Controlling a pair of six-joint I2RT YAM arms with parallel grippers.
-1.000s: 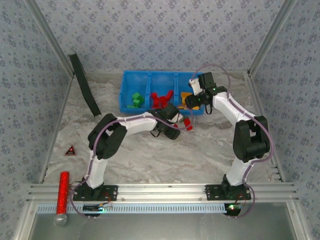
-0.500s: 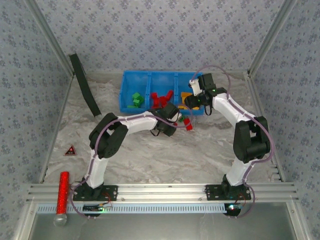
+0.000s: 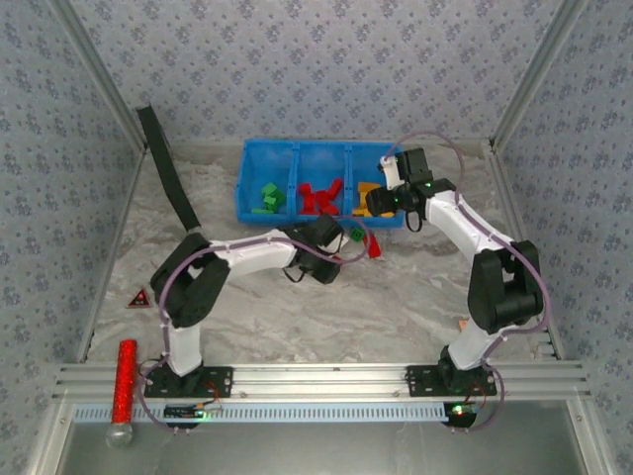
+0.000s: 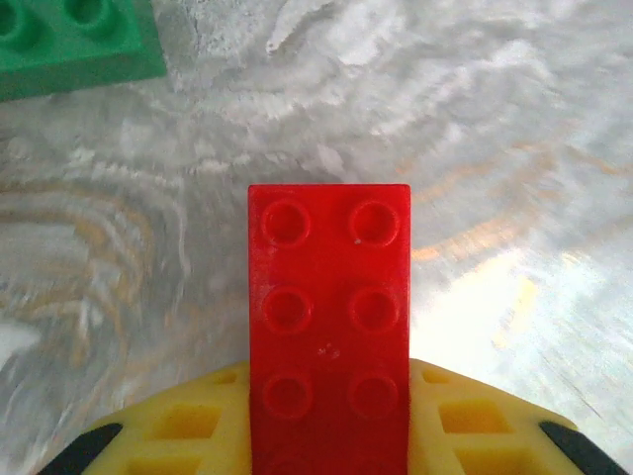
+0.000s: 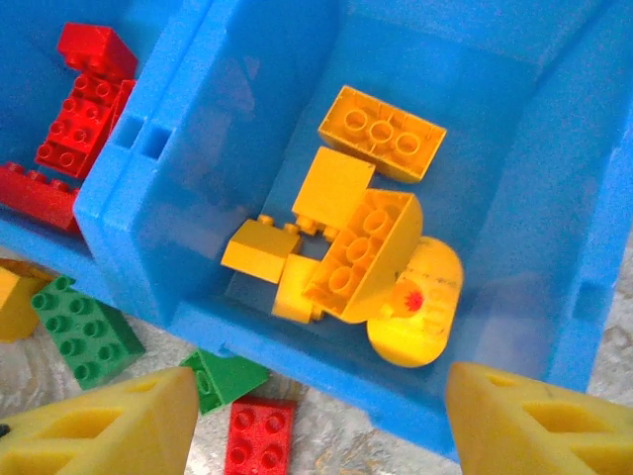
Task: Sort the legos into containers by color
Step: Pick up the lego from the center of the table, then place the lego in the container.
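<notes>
Left jaws [image 3: 325, 270] clamp a red brick [image 4: 328, 317], long axis straight ahead, with the tray [image 3: 242, 188] near; right jaws [image 5: 321, 391] gape over it.

Tray [image 3: 244, 183] [image 5: 148, 228]: bright blue, rectangular, with three open square compartments in a row.
Left compartment held green bricks [image 3: 267, 196]; the middle held red bricks [image 3: 318, 195].
Right compartment held orange-yellow bricks [image 5: 361, 252], heaped, several on their sides.
Loose just outside the near wall were a green brick [image 5: 84, 332], a green wedge [image 5: 226, 376] and a small red brick [image 5: 257, 435].
A red two-by-four brick [image 4: 328, 327] faced studs up in the left wrist view.
</notes>
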